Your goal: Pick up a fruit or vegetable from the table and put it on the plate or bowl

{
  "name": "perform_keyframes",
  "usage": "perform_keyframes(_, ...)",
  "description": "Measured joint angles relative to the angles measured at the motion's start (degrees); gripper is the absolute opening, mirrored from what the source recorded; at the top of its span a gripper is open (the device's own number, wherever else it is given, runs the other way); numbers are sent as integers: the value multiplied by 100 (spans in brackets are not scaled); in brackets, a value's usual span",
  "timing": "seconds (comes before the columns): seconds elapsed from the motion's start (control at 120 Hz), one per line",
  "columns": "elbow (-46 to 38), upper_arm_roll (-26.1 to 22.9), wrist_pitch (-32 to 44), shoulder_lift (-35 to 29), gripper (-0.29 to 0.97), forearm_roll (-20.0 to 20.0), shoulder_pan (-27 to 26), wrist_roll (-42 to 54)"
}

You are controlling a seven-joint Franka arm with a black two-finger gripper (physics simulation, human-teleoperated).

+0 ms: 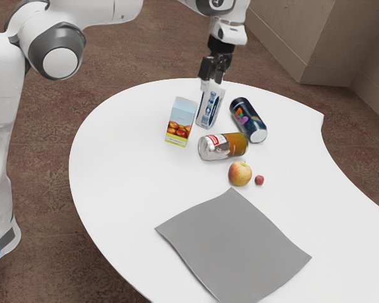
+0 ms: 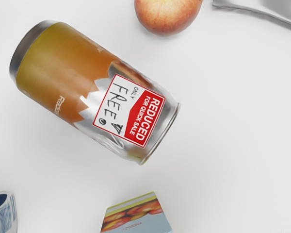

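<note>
A yellow-red apple point(image 1: 240, 173) is seated upright on the white surface point(image 1: 126, 189); a small red fruit point(image 1: 259, 180) is located just beside it.

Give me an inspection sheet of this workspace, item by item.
Surface: white table with a curved edge.
Job's things: apple and small red fruit side by side, not touching; grey square mat lies flat nearest the camera in the exterior view.
Clutter: juice carton upright; white-and-blue can standing slightly tilted; dark can and orange can, which has a red "reduced" sticker, both lie on their sides.
Grippers: tool at the top of the white-and-blue can, away from the fruit; cannot tell whether it grips.
Cables: nothing seen.
Surroundings: brown floor; beige panels behind.
</note>
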Motion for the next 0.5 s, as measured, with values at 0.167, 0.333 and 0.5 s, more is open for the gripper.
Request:
perform_keyframes(0.167, 0, -1, 191, -1, 68, 0, 2, 691)
perform_keyframes(0.333, 0, 34, 272, -5, 68, -54, 43, 1180)
perform_keyframes(0.5, 650, -344, 213, -1400, 68, 178, 313, 1452)
